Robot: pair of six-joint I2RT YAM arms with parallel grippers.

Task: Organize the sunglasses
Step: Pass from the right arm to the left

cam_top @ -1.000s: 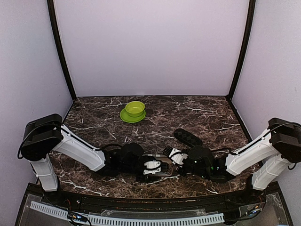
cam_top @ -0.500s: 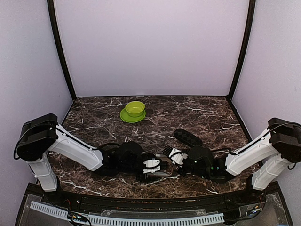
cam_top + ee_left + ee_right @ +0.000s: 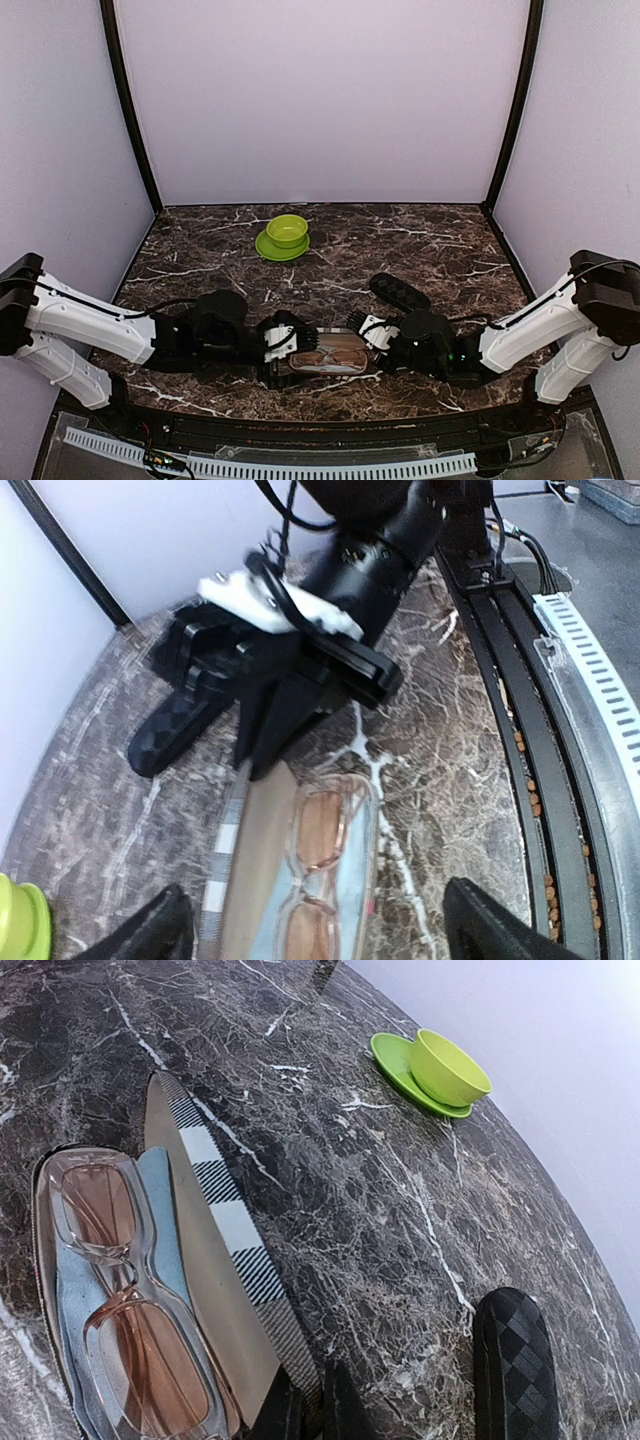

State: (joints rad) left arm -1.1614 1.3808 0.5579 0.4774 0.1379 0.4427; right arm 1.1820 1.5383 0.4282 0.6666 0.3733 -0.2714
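A pair of sunglasses (image 3: 120, 1300) with reddish-brown lenses and a clear frame lies folded in the open striped case (image 3: 205, 1260), on its blue lining. From above, the sunglasses (image 3: 325, 353) sit at the near middle of the table. My right gripper (image 3: 315, 1400) is shut on the edge of the case's raised lid, at the case's right end (image 3: 372, 335). Just left of the case, my left gripper (image 3: 283, 345) stands open and holds nothing. Its two fingers (image 3: 150, 935) straddle the near end of the sunglasses (image 3: 320, 865) without touching them.
A black bumpy oblong case (image 3: 399, 293) lies closed behind my right gripper, also the dark shape at the right wrist view's corner (image 3: 515, 1360). A green bowl on a green saucer (image 3: 287, 232) stands at the back middle. The table's near edge (image 3: 520, 730) runs close beside the case.
My left gripper has opened wider and drawn back to the left off the case, leaving the sunglasses lying in it. The right gripper has kept its hold on the lid.
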